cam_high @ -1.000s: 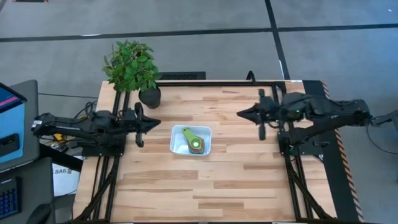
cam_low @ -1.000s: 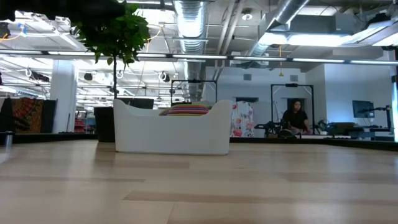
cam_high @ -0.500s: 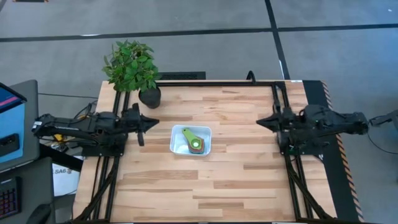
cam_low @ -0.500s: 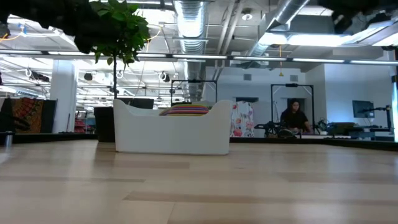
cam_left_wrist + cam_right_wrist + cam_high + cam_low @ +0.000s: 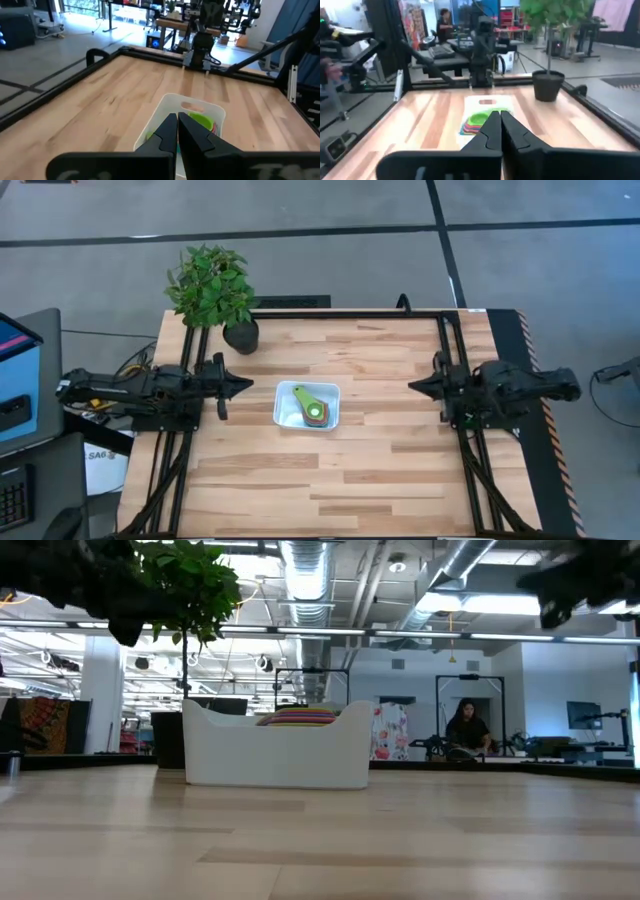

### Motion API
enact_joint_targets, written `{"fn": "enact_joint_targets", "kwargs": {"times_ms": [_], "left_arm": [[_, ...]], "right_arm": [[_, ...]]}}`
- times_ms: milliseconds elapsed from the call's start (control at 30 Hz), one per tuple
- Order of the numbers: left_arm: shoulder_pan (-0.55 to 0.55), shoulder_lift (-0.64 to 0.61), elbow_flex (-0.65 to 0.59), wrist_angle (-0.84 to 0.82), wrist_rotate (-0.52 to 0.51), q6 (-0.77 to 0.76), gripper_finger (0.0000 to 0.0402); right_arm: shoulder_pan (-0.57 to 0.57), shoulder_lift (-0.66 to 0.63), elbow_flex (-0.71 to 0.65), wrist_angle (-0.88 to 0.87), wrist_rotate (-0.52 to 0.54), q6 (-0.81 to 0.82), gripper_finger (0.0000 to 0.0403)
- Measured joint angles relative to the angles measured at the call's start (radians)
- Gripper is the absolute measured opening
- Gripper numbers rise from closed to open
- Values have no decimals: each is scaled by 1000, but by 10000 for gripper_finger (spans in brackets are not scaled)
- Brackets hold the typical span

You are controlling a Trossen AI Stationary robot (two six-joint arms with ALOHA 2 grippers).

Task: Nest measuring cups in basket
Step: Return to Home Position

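The white basket (image 5: pixel 307 406) stands at the table's middle; the measuring cups (image 5: pixel 312 410) sit stacked inside it, a green one on top with its handle toward the far left. Their coloured rims show above the basket wall (image 5: pixel 300 717). My left gripper (image 5: pixel 248 383) hangs shut at the table's left side, pointing level at the basket (image 5: pixel 187 112) and well short of it. My right gripper (image 5: pixel 412 388) hangs shut at the right side, also pointing level at the basket (image 5: pixel 487 116). Both are above the tabletop and hold nothing.
A potted plant in a black pot (image 5: pixel 240 335) stands at the far left corner of the table. Black frame rails (image 5: pixel 340 312) run along the far edge and both sides. Bare wood lies between each gripper and the basket and along the near half (image 5: pixel 320 480).
My right gripper has drawn back toward the table's right edge and sunk, staying shut. My left gripper has dropped a little at the left side. The basket and cups have kept still.
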Motion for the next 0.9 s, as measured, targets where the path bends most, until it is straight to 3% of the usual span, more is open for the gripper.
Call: {"fn": "enact_joint_targets", "kwargs": {"times_ms": [467,700,900], "left_arm": [[0,-294,-37,-82,25,143,0],[0,-290,-36,-110,112,184,0],[0,-291,-36,-216,138,216,0]], "right_arm": [[-7,-77,-153,196,8,18,9],[-29,-76,-242,361,6,42,6],[-64,-76,-258,330,5,52,13]]}}
